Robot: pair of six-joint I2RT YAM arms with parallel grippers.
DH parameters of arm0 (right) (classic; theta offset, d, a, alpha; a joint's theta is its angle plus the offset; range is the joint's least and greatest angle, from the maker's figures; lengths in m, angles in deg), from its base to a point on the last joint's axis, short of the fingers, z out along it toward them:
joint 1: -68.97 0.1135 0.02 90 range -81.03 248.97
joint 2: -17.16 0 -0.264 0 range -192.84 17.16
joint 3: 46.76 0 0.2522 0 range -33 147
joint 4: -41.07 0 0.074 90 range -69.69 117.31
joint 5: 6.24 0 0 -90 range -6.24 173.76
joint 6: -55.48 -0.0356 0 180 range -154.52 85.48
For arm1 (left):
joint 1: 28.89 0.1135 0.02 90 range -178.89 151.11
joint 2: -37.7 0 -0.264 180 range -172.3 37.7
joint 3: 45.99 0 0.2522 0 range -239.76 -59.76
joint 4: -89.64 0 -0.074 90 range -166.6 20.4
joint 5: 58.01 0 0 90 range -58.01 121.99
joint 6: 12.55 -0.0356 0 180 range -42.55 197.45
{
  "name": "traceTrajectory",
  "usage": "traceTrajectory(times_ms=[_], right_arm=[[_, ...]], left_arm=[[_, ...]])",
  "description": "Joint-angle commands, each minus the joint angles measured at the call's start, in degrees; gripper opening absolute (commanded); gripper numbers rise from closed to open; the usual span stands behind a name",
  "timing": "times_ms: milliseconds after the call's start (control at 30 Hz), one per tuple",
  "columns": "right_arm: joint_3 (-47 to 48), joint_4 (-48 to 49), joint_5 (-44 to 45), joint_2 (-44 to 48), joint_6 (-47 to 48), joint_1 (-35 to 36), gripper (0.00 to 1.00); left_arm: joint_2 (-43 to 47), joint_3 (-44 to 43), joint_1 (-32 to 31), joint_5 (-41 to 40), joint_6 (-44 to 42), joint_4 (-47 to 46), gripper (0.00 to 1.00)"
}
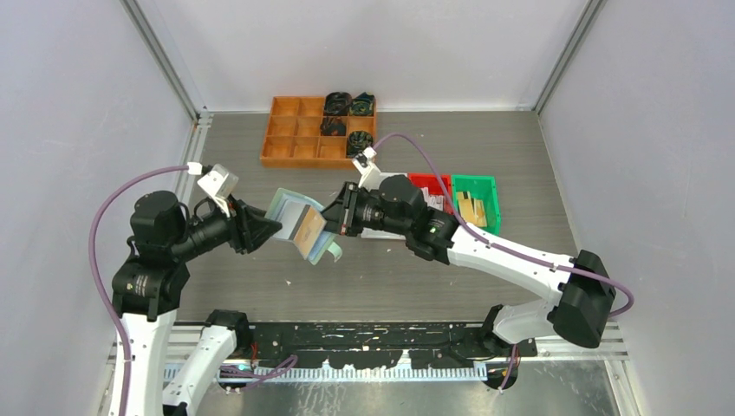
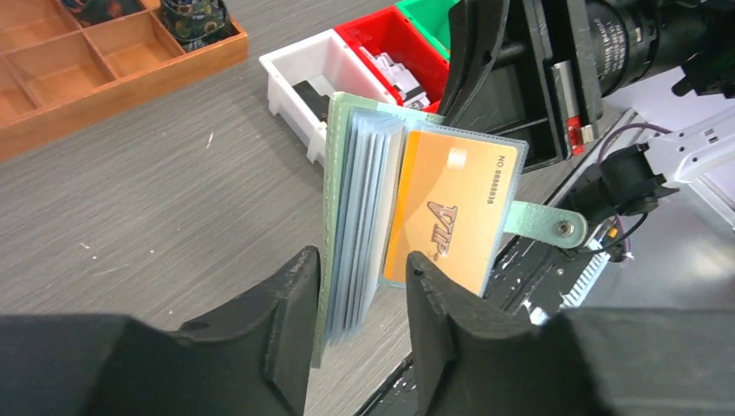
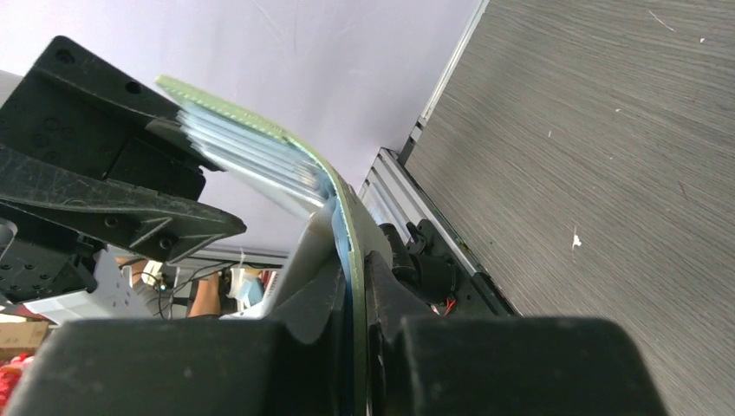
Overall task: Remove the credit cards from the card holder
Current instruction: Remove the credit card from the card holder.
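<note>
- You are looking at a grey wood-grain bench (image 1: 485,147) enclosed by plain white walls (image 1: 78,104).
- At the far edge of the bench sits an orange tray (image 1: 295,139) divided into small compartments.
- Four black coiled items (image 1: 349,106) fill the tray's right-hand compartments; the other compartments hold nothing.
- To the right, a white bin (image 2: 299,74), a red bin (image 1: 429,182) and a green bin (image 1: 477,186) stand touching in a row.
- The green bin holds flat tan pieces (image 1: 472,208).

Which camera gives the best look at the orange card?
The left wrist view: the orange card faces that camera, its VIP lettering readable. The top view shows it only as a small tan patch. The right wrist view sees the card holder edge-on, with the card hidden.
</note>
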Motion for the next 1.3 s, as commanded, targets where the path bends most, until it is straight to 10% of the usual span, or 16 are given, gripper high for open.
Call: traceTrajectory(times_ms=[0, 533, 867, 1133, 1267], right_arm=[[0.7, 9.3, -2.5, 3.0, -1.5, -0.6, 0.01], [0.3, 17.3, -12.2, 3.3, -2.2, -0.6, 0.01], [0.3, 14.7, -14.4, 4.6, 0.8, -0.6, 0.01], [3.1, -1.3, -12.4, 9.6, 6.4, -5.0, 0.61], [3.8, -8.2, -10.8, 15.4, 7.7, -10.5, 0.74]], left_arm=[[-0.6, -1.3, 0.3, -1.5, 1.2, -1.4, 0.46], [-1.2, -2.1, 0.4, 8.7, 1.8, -0.6, 0.6], [0.4, -2.2, 0.3, 10.9, 2.7, -2.5, 0.28], [-1.0, -3.8, 0.3, 12.3, 1.0, 0.5, 0.08], [-0.5, -3.8, 0.4, 12.1, 0.8, 0.5, 0.07]])
